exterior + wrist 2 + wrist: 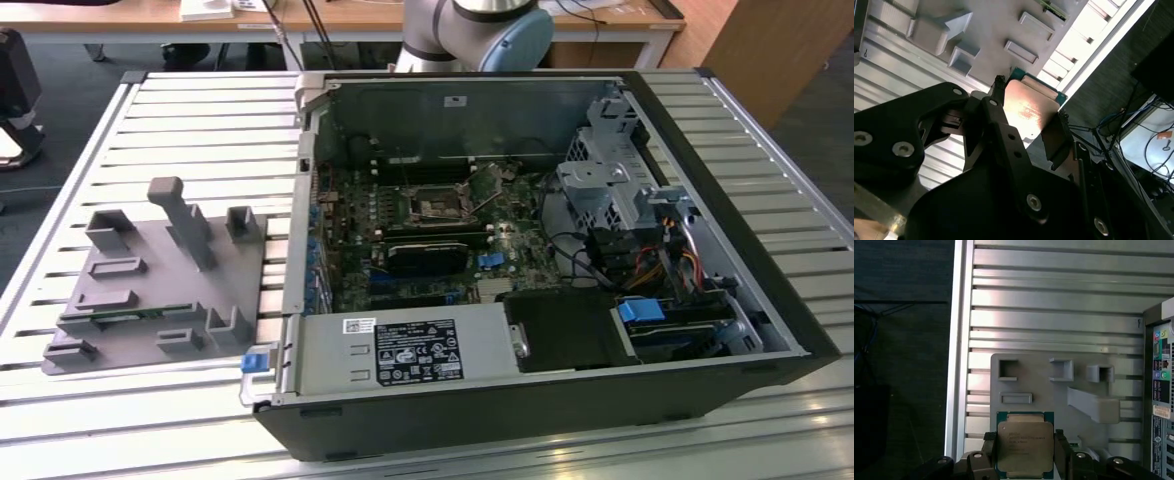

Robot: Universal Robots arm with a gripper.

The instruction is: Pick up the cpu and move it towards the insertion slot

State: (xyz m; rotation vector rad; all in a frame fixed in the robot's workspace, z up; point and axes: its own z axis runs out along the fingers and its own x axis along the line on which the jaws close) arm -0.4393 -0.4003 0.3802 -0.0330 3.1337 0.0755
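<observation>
The hand (1025,449) is clamped on the cpu (1025,440), with a black finger (988,451) pressed against each of two opposite edges. In the first wrist view the cpu lies flat between the fingers. Its silvery square lid faces the camera and has a thin green border. It sits over one edge of a grey holder (1054,395) moulded with small rectangular pockets and a long slanted block. Whether the chip touches the holder or hangs clear of it I cannot tell. In the second wrist view the cpu (1029,107) catches a warm glare.

The holder rests on a worktop (1054,305) of silver metal slats. In the exterior view the holder (147,290) lies at the exterior view's left, with a green memory strip (127,318) in one pocket. Just beside it, toward the exterior view's right, stands an open computer case (534,410). On its motherboard (400,250) the square insertion slot (438,207) faces upward, well apart from the holder. Part of the arm (487,30) rises at the far side of the case.
</observation>
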